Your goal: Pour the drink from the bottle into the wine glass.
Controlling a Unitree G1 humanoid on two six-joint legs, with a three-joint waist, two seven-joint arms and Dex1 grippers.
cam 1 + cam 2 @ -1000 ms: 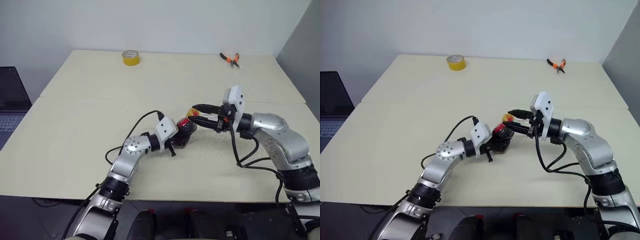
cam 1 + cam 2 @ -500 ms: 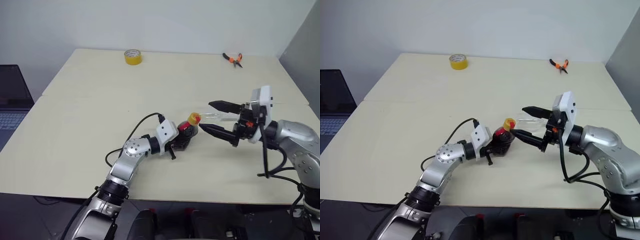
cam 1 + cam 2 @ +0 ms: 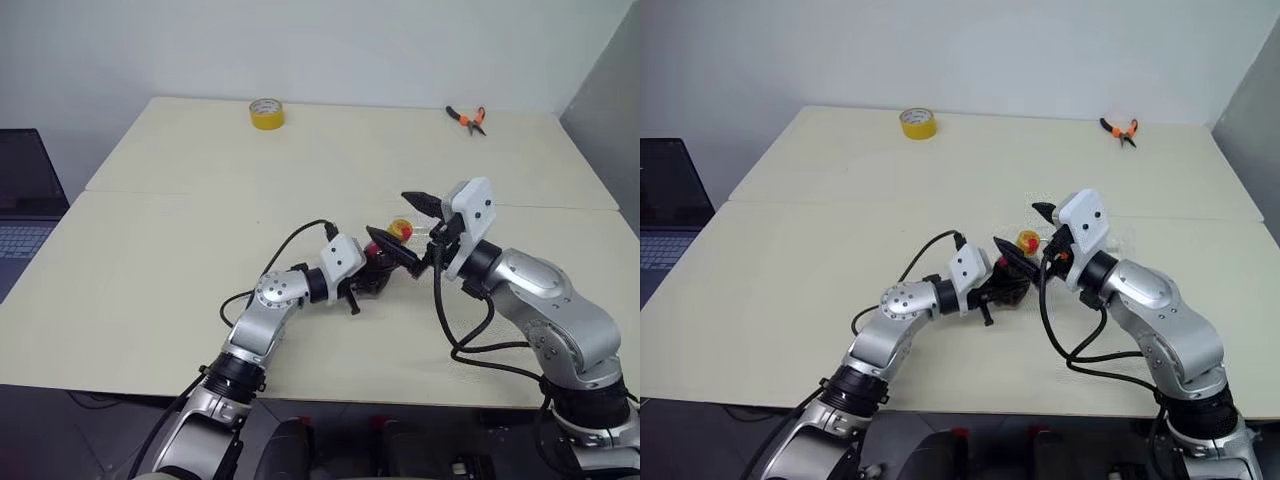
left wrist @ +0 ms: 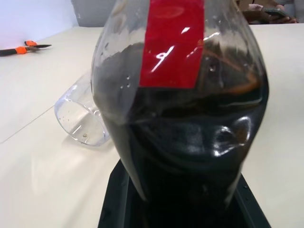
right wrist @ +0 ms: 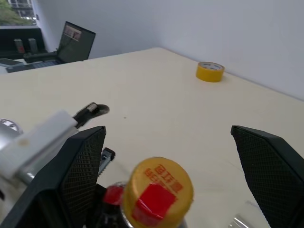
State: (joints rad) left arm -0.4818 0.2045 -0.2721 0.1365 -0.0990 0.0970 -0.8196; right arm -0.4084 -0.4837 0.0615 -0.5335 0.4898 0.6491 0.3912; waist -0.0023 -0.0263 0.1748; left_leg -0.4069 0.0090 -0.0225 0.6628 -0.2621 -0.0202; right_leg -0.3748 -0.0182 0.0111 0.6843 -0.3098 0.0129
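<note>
Right gripper [image 3: 410, 229] has swung back in, fingers spread wide either side of the bottle's yellow cap.
Left gripper [image 3: 372, 281] clamps the bottle [image 4: 183, 95], hiding its base; wine glass [image 4: 80, 118] lies just beyond, partly hidden.

Glossy clear plastic bottle [image 4: 180, 118], clear wine glass [image 4: 78, 114], matt cream table [image 3: 180, 250].
</note>
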